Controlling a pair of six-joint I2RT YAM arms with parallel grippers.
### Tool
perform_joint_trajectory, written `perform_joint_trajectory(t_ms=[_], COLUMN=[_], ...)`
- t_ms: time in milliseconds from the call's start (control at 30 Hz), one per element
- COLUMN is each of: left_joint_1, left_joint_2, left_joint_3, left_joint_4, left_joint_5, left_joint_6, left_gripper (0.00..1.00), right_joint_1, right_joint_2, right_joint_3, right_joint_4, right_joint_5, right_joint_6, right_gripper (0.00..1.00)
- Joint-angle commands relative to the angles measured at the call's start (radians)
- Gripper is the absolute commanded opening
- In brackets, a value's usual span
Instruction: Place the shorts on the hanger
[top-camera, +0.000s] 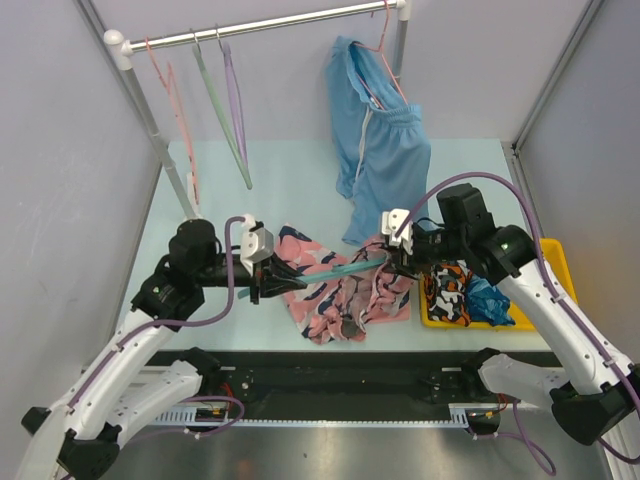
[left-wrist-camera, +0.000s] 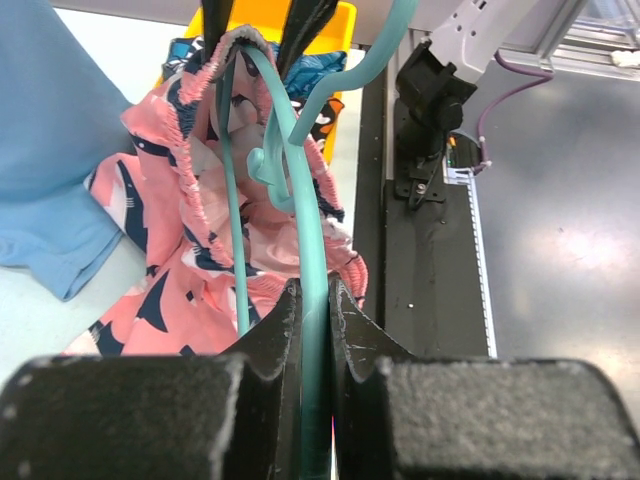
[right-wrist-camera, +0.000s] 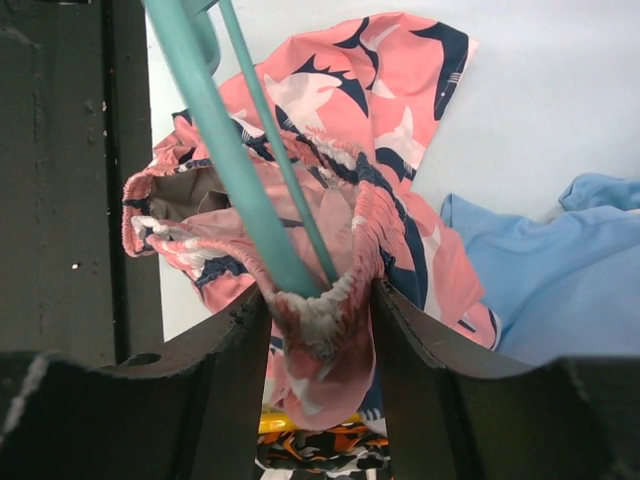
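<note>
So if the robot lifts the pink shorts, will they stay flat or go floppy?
Probably floppy: the shorts lie crumpled on the table and their waistband bunches up in the right gripper. They'd likely sag around the hanger, which looks stiffer, a smooth unbent curve in the left gripper.
</note>
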Motion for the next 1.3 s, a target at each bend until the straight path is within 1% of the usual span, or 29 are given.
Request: perform_joint_trajectory(t_ms=[0,133,167,233,267,300,333,367,400,467,500,533,600,667,733,800,833,900,967,1000,1033,1067,1133,1167,1200,1233,1267], left_joint_1=[-0.008,-0.012,-0.013,-0.013,-0.013,-0.013,-0.013,-0.013,-0.012,-0.005,0.010,0.015,0.016,0.016,0.015,0.016,0.015,0.016,0.016,0.015,0.015,0.008,0.005,0.001,-0.007,-0.019,-0.054], left_joint_2=[0.008,0.020,0.022,0.023,0.023,0.022,0.020,0.019,0.016,-0.006,-0.018,-0.050,-0.073,-0.088,-0.092,-0.115,-0.128,-0.187,-0.219,-0.216,-0.204,-0.191,-0.150,-0.136,-0.115,-0.099,-0.084], left_joint_3=[0.040,0.042,0.044,0.044,0.044,0.047,0.048,0.053,0.063,0.100,0.112,0.135,0.162,0.206,0.232,0.228,0.202,0.157,0.079,0.030,0.013,-0.008,-0.076,-0.099,-0.140,-0.159,-0.174], left_joint_4=[0.065,0.083,0.086,0.104,0.117,0.120,0.123,0.108,0.083,0.028,0.020,0.009,-0.027,-0.084,-0.196,-0.279,-0.290,-0.285,-0.256,-0.256,-0.288,-0.288,-0.241,-0.212,-0.171,-0.085,-0.040], left_joint_5=[0.096,0.106,0.103,0.090,0.082,0.077,0.067,0.032,0.002,-0.083,-0.101,-0.124,-0.189,-0.199,-0.226,-0.240,-0.240,-0.222,-0.139,-0.106,-0.069,-0.087,-0.157,-0.165,-0.171,-0.190,-0.241], left_joint_6=[-0.012,-0.035,-0.037,-0.060,-0.066,-0.073,-0.081,-0.075,-0.060,-0.043,-0.043,-0.043,-0.038,0.006,0.029,0.067,0.078,0.078,0.089,0.115,0.159,0.220,0.268,0.303,0.308,0.284,0.270], left_gripper=[0.00,0.00,0.00,0.00,0.00,0.00,0.00,0.01,0.17,0.40,0.69,0.78,0.89,0.91,0.94,0.95,0.95,0.95,0.94,0.93,0.91,0.86,0.82,0.81,0.82,0.82,0.82], right_joint_1=[0.009,0.024,0.029,0.046,0.050,0.059,0.062,0.062,0.062,0.061,0.059,0.059,0.041,0.006,-0.028,-0.075,-0.089,-0.120,-0.137,-0.137,-0.135,-0.137,-0.139,-0.139,-0.137,-0.137,-0.140], right_joint_2=[0.002,0.012,0.017,0.015,0.014,0.011,0.009,0.005,0.002,-0.004,-0.012,-0.015,-0.014,-0.014,-0.006,-0.001,-0.001,-0.006,-0.015,-0.018,-0.023,-0.026,-0.032,-0.044,-0.046,-0.050,-0.055], right_joint_3=[-0.011,-0.022,-0.022,-0.023,-0.028,-0.026,-0.026,-0.028,-0.026,-0.028,-0.031,-0.034,-0.049,-0.063,-0.071,-0.071,-0.071,-0.078,-0.092,-0.094,-0.101,-0.103,-0.111,-0.121,-0.126,-0.128,-0.129], right_joint_4=[0.090,0.116,0.119,0.122,0.125,0.127,0.134,0.139,0.144,0.156,0.163,0.179,0.196,0.245,0.298,0.321,0.338,0.361,0.384,0.390,0.392,0.392,0.394,0.395,0.403,0.406,0.404], right_joint_5=[0.003,0.002,0.003,0.006,0.014,0.020,0.025,0.038,0.049,0.101,0.124,0.147,0.187,0.198,0.186,0.161,0.154,0.143,0.131,0.129,0.129,0.128,0.121,0.118,0.117,0.115,0.115], right_joint_6=[-0.010,-0.004,-0.003,0.000,0.002,0.002,0.005,0.025,0.034,0.071,0.088,0.106,0.166,0.215,0.293,0.350,0.365,0.395,0.424,0.427,0.433,0.435,0.444,0.444,0.445,0.450,0.450], right_gripper=[0.49,0.48,0.46,0.38,0.32,0.14,0.01,0.00,0.00,0.00,0.00,0.00,0.00,0.00,0.00,0.00,0.00,0.00,0.00,0.00,0.00,0.00,0.00,0.00,0.00,0.00,0.00])
